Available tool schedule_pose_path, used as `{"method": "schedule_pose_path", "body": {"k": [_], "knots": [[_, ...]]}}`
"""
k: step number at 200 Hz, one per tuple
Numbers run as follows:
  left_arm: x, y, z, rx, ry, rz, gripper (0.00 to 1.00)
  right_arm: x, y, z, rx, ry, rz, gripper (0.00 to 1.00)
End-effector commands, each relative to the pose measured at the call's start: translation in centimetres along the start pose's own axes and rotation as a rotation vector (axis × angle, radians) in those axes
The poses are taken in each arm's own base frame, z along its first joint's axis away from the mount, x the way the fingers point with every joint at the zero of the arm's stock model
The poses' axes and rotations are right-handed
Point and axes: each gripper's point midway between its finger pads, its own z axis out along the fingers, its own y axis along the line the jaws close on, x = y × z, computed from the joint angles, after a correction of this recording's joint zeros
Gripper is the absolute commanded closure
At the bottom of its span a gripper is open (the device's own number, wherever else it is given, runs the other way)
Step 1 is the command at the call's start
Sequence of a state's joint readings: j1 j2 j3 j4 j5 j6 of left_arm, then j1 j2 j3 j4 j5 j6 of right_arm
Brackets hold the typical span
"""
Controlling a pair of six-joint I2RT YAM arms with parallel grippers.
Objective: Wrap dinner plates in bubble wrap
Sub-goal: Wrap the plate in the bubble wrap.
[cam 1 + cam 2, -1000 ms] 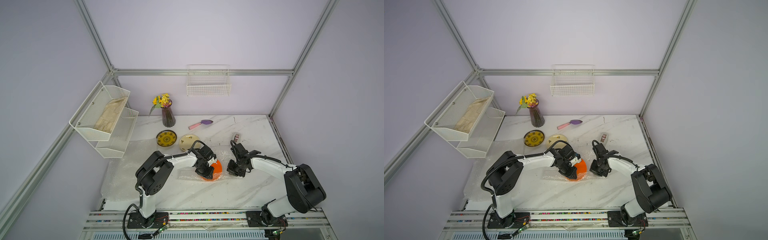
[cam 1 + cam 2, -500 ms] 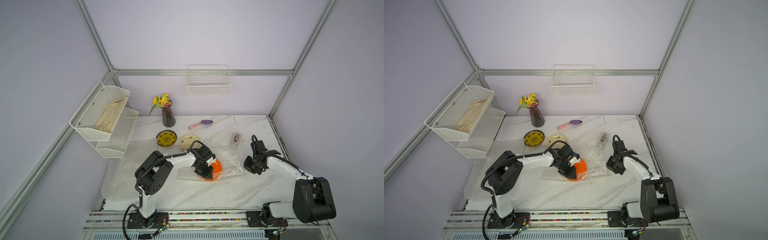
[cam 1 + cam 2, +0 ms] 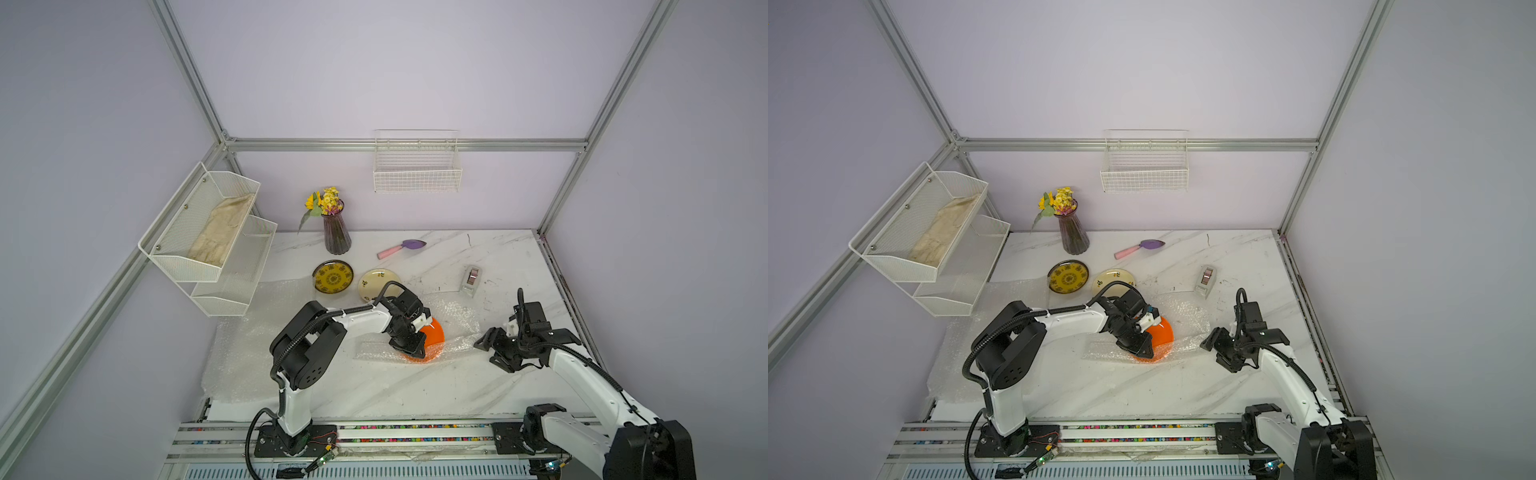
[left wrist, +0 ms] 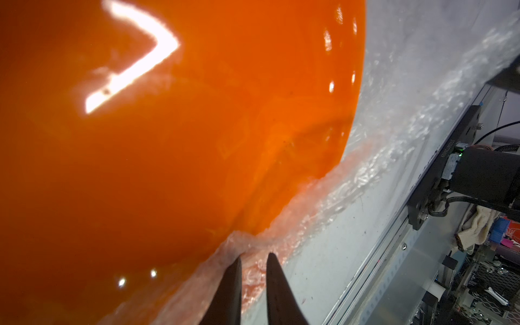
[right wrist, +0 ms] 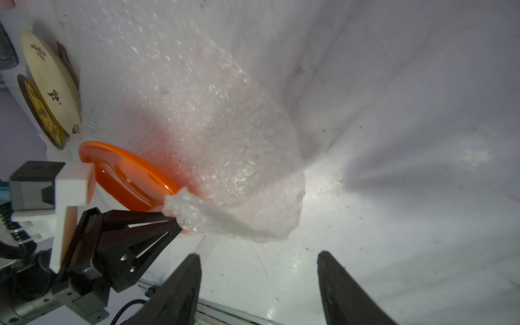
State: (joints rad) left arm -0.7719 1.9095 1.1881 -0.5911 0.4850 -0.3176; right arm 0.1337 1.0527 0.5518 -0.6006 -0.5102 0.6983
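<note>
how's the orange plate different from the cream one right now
The orange plate is plain and glossy; the cream plate carries small dark flower marks. The orange plate sits on the wrap with a fold over part of its rim, pinched there by the left tool; the cream plate has no wrap over it and no tool on it. Both are small and round.

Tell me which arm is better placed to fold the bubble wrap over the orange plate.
Probably right: the right tool is open, empty, facing the bubble wrap flap; the left tool pinches it at the orange plate.
</note>
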Motion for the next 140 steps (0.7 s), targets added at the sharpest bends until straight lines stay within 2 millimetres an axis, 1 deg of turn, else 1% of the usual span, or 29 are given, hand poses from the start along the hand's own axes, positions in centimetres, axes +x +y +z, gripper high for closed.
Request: {"method": "schedule_pose_path", "body": {"k": [1, 14, 26, 41, 54, 67, 79, 91, 101, 109, 117, 132, 140], "knots": [[5.0, 3.8, 1.9, -0.116, 0.177, -0.075, 0.81, -1.4, 2.1, 1.2, -0.125, -0.025, -0.003, 0.34], [5.1, 3.9, 1.8, -0.119, 0.175, -0.075, 0.81, -2.4, 1.3, 1.8, -0.097, -0.076, -0.007, 0.37], [5.1, 4.0, 1.8, -0.120, 0.175, -0.080, 0.81, -2.8, 0.5, 2.5, -0.078, -0.094, 0.000, 0.41], [5.3, 4.2, 1.8, -0.123, 0.179, -0.086, 0.81, -3.2, -0.5, 3.0, -0.028, -0.111, -0.003, 0.50], [5.4, 4.3, 1.7, -0.124, 0.179, -0.090, 0.81, -3.5, -1.3, 3.1, 0.014, -0.127, 0.005, 0.61], [5.5, 4.4, 1.7, -0.126, 0.180, -0.093, 0.81, -4.0, -2.3, 2.8, 0.069, -0.162, 0.030, 0.79], [5.5, 4.6, 1.6, -0.129, 0.179, -0.096, 0.81, -4.4, -3.0, 2.3, 0.112, -0.190, 0.033, 0.91], [5.6, 4.7, 1.6, -0.131, 0.181, -0.100, 0.82, -4.5, -3.2, 1.9, 0.139, -0.194, 0.026, 1.00], [5.6, 4.8, 1.6, -0.132, 0.182, -0.101, 0.82, -4.6, -3.2, 1.4, 0.173, -0.187, -0.013, 1.00], [5.5, 4.9, 1.6, -0.130, 0.180, -0.102, 0.82, -4.8, -2.7, 1.0, 0.179, -0.188, -0.033, 1.00], [5.4, 4.8, 1.6, -0.127, 0.180, -0.103, 0.82, -4.9, -1.5, 0.6, 0.161, -0.190, -0.062, 1.00], [5.2, 4.5, 1.7, -0.112, 0.176, -0.101, 0.82, -4.6, 1.3, -0.4, 0.114, -0.214, -0.125, 1.00], [5.0, 4.5, 1.7, -0.110, 0.176, -0.100, 0.82, -4.1, 3.0, -0.7, 0.090, -0.216, -0.160, 1.00]]}}
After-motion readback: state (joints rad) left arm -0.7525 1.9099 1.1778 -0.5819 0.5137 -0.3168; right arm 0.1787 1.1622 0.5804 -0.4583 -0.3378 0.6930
